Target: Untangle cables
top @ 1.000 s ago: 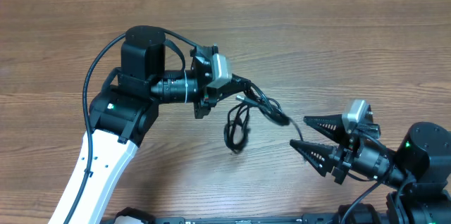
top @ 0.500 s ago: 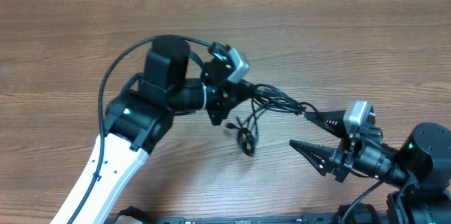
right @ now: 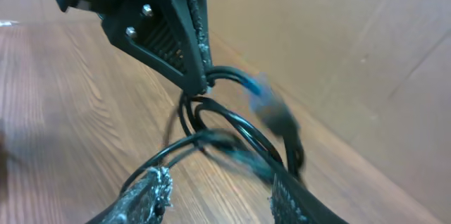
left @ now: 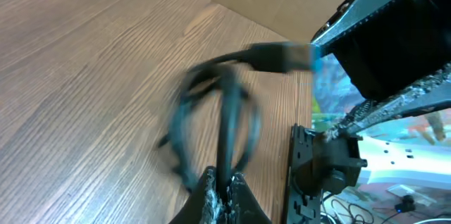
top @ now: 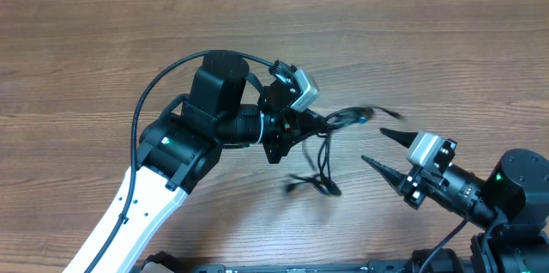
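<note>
Right pincer (top: 375, 146) gapes wide just right of the cables (top: 326, 157), a blurred black tangle dangling over the bench (top: 429, 50). Just left of the cables, the left pincer (top: 321, 121) pinches their upper strands. Best next move, probably: grip one free plug end, then draw apart slowly.

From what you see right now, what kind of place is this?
Probably a robotics test bench: a wood-grain table, a cardboard backdrop, and the left gripper and right gripper at the cables.
</note>
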Motion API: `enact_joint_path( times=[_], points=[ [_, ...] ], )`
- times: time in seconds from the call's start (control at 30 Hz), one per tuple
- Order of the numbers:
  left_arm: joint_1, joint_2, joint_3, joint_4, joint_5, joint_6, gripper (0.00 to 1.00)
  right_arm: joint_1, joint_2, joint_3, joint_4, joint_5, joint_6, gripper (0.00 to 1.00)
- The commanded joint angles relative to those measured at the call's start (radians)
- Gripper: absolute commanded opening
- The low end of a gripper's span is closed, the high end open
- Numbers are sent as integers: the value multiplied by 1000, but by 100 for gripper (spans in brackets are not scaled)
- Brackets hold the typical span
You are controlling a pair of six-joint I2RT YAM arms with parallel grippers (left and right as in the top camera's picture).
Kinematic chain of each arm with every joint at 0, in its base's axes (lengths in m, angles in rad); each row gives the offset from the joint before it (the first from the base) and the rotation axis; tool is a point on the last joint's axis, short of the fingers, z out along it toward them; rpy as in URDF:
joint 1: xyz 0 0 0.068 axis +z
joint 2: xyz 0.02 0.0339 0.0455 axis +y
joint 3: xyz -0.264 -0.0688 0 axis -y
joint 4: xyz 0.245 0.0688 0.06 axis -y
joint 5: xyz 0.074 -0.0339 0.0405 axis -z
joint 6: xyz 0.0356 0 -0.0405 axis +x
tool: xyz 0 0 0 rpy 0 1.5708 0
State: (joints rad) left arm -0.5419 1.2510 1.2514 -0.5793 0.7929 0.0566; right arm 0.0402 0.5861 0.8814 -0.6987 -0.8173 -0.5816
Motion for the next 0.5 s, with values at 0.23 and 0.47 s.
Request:
enact_joint_path(
  times=[0.23, 0.47],
  points=[
    [-3, -21, 3, 5, 33, -21, 4, 5, -5, 22, 1, 31, 11, 43],
    [-3, -21, 3, 42, 199, -19, 4, 5, -5, 22, -58, 31, -64, 63]
  ],
)
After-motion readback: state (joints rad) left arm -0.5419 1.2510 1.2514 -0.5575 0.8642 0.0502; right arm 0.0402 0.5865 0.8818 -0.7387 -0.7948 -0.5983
